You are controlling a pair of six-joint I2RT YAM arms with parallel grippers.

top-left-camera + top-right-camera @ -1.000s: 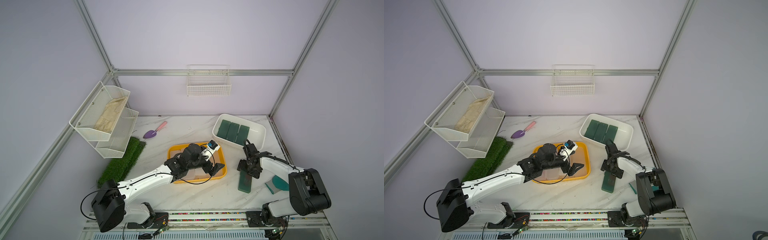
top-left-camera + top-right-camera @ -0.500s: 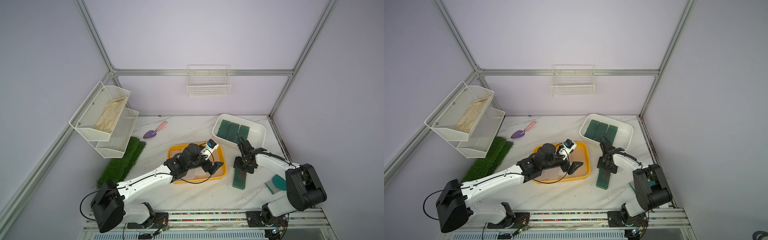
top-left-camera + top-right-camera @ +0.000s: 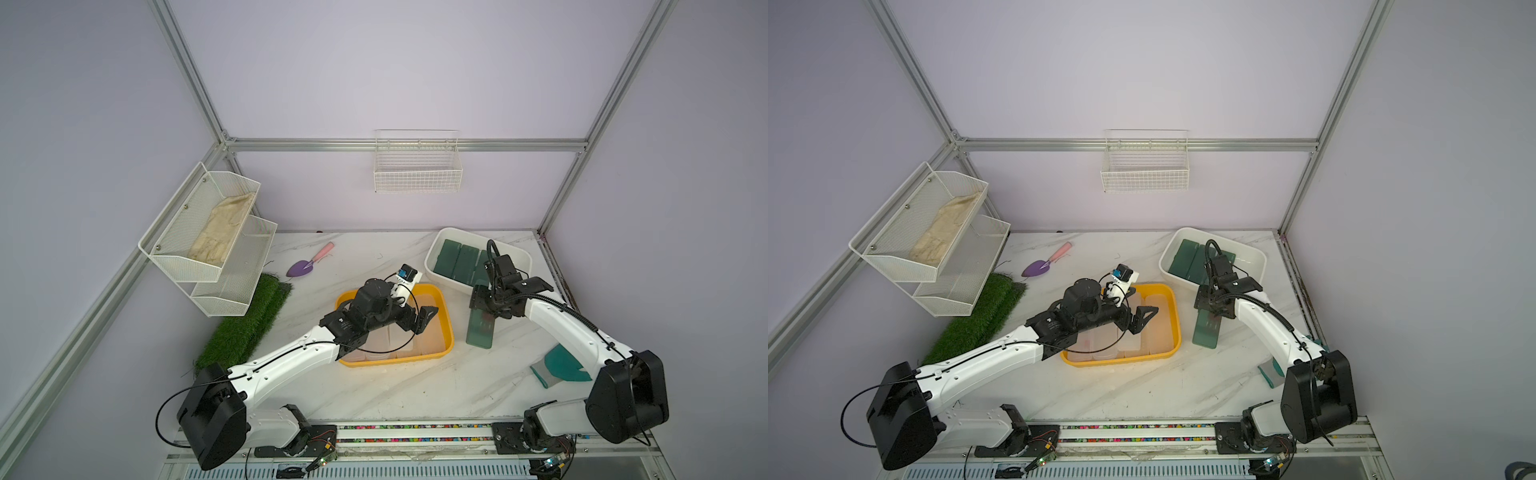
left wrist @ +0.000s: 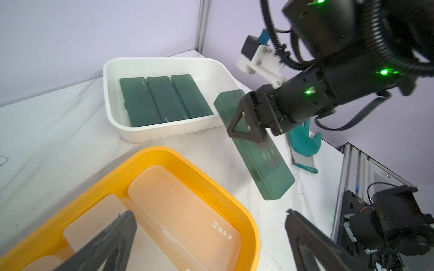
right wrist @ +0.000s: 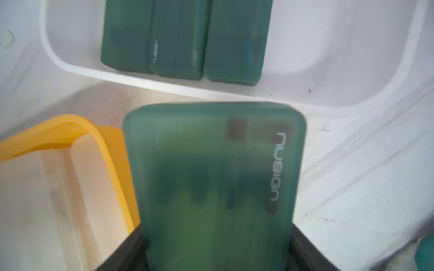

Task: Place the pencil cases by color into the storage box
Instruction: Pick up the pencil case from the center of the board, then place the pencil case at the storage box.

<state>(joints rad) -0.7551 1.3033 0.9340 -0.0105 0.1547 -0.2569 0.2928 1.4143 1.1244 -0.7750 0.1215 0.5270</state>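
A dark green pencil case is clamped near one end by my right gripper, which is shut on it. The case tilts, its gripped end raised beside the white storage box. Three more green pencil cases lie side by side in that box. Frosted clear-white pencil cases fill the yellow tray. My left gripper hangs open above the tray, holding nothing.
A teal glove lies near the right arm's base. A purple trowel sits at the back left. A grass mat and wire shelves line the left side, and a wire basket hangs on the back wall.
My right gripper has closed on the green pencil case and carried it back toward the white box, lifting its far end. The left arm has hardly moved.
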